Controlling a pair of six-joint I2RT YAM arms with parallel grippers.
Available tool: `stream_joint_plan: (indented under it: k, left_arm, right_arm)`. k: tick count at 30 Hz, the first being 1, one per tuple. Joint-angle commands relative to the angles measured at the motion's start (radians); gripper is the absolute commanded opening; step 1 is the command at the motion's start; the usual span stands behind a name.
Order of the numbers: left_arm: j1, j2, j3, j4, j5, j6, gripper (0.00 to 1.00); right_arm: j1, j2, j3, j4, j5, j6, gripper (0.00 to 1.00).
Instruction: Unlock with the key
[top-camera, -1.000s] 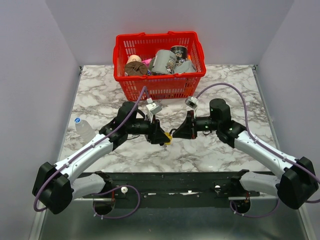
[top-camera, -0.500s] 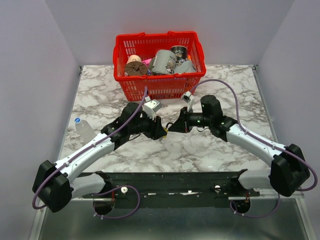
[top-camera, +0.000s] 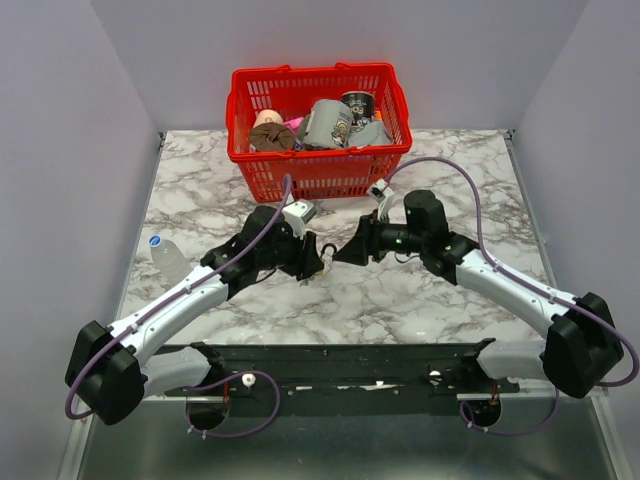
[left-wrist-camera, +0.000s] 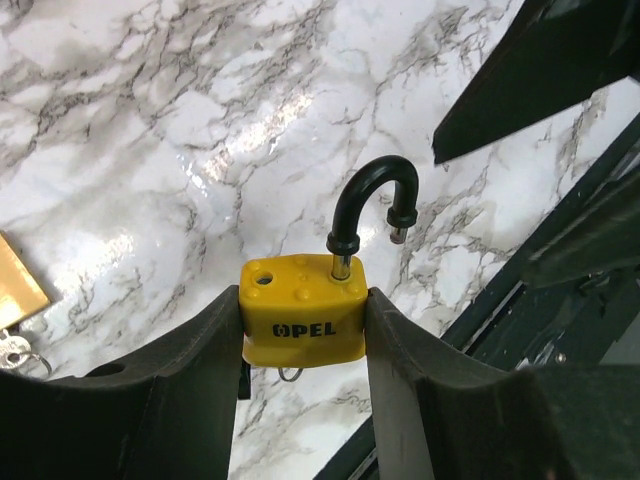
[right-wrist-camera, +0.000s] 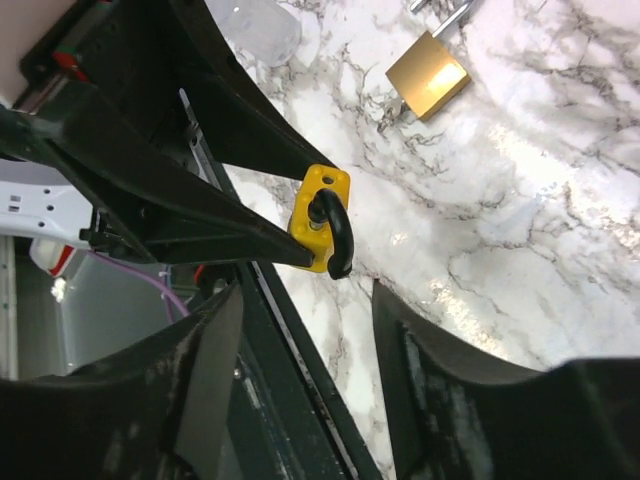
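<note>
Left wrist: left claw (left-wrist-camera: 303, 302) pinches glossy yellow padlock (left-wrist-camera: 300, 325), curved black shackle (left-wrist-camera: 372, 190) open.

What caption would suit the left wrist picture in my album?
Left gripper clamps a yellow padlock, its black shackle swung open, over a marble table.

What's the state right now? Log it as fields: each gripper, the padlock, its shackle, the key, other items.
left gripper: shut on the body of the yellow padlock
right gripper: open, empty, facing the padlock, not touching it
shackle: open, free end out of its hole
key: not clearly visible; only a small wire ring shows under the lock body
other items: brass padlock lying on the marble table; red basket at the far side
</note>
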Motion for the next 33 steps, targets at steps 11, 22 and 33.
stream_joint_plan:
  k: [11,22,33]
  left_arm:
    - [-0.001,-0.045,0.064,-0.335,-0.078,-0.170,0.00]
    - [-0.001,0.108,0.070,-0.298,0.046,-0.208,0.00]
    - [-0.001,0.311,0.112,-0.203,-0.094,-0.206,0.00]
  right_arm:
    - [-0.002,-0.107,-0.084,0.018,0.123,-0.004,0.74]
    - [-0.002,-0.127,-0.124,0.027,0.124,-0.008,0.75]
    - [-0.002,-0.217,-0.165,0.021,0.176,-0.022,0.76]
